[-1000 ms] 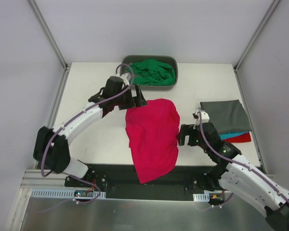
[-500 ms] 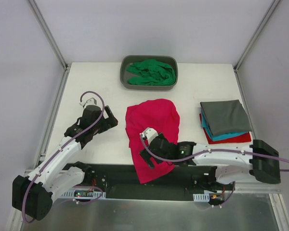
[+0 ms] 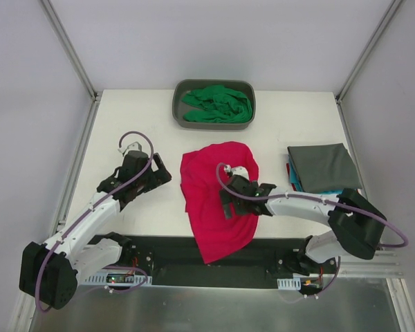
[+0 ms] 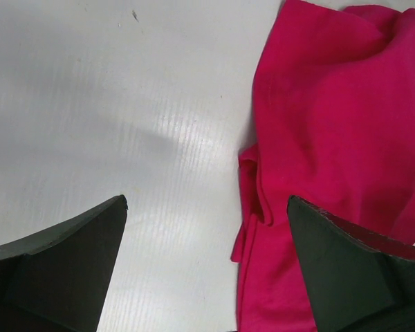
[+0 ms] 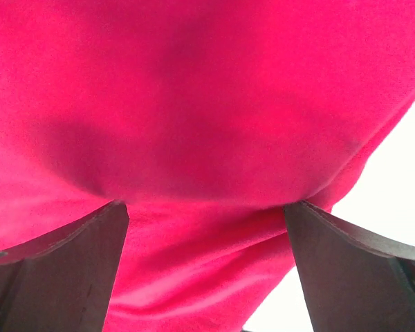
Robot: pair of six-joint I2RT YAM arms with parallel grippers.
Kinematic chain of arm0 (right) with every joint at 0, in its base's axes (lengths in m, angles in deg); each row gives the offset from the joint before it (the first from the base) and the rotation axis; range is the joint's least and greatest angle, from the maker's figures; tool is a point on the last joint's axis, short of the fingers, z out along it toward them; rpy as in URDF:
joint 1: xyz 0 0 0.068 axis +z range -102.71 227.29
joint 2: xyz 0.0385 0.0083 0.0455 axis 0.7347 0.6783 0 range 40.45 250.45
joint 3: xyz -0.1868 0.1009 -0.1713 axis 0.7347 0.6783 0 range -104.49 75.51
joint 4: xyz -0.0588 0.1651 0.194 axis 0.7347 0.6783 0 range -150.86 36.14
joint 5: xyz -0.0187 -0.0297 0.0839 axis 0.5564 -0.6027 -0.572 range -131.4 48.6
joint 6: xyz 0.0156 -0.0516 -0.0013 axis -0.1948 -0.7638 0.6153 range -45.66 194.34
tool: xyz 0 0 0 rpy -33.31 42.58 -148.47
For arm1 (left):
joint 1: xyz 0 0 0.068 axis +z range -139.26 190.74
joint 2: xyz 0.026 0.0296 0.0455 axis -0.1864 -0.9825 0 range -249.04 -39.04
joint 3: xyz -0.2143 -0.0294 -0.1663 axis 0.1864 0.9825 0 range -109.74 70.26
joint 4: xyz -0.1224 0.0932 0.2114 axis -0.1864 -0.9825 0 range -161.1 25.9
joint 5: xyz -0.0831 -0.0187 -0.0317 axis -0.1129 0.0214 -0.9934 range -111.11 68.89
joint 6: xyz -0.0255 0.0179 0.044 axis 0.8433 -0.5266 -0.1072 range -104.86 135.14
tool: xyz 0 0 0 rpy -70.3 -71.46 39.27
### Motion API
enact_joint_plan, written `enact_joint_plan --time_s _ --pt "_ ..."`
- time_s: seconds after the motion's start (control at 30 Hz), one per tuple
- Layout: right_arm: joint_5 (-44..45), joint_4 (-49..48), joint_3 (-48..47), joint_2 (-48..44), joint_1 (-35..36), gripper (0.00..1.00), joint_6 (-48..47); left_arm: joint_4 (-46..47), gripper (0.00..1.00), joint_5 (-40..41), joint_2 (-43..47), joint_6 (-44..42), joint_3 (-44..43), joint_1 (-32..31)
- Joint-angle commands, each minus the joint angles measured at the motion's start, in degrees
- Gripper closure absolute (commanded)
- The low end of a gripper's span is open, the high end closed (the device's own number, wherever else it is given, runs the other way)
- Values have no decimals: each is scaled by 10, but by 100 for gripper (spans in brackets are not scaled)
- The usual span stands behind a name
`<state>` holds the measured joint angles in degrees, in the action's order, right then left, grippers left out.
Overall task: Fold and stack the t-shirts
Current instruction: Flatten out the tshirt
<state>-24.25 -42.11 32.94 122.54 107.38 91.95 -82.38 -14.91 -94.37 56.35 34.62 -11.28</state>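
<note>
The crimson-pink t-shirt at the centre of the top view was soft, matt cloth, its fine knit showing in the right wrist view; the green t-shirt at upper middle was matt cloth too, crumpled in a grey tub of smooth, dull plastic; the dark grey t-shirt at right looked matt and smooth; the table was white, faintly ribbed, with a soft sheen; the left gripper had fingers of dark matt material, rough-edged.
</note>
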Motion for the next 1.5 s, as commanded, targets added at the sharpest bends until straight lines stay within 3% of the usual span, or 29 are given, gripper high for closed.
enact_joint_plan --time_s 0.0,0.27,0.4,0.6,0.73,0.87,1.03,1.23,1.37,1.47 --pt "9 12 -29 40 -79 4 -27 20 1 -19 10 10 15 4" --pt "21 1 -180 183 -213 4 -135 37 1 -41 22 16 36 5" --pt "95 28 -202 135 -201 4 -201 38 1 -15 15 23 39 5" --pt "62 27 -73 -30 -88 4 -206 58 1 -17 -42 19 15 7" --pt "-24 86 -56 -25 15 3 -109 87 1 -32 -79 10 -9 14" --pt "-3 97 -84 16 94 3 -81 95 1 -54 -142 11 -45 29" --pt "43 145 -145 101 125 17 -68 110 1 -88 -194 8 -65 51" --pt "45 128 -134 134 123 25 -57 117 1 -104 -216 8 -70 59" --pt "5 123 -119 157 93 41 -42 117 2 -109 -213 5 -67 60" --pt "-20 107 -94 151 88 45 -21 117 3 -101 -207 8 -63 60"
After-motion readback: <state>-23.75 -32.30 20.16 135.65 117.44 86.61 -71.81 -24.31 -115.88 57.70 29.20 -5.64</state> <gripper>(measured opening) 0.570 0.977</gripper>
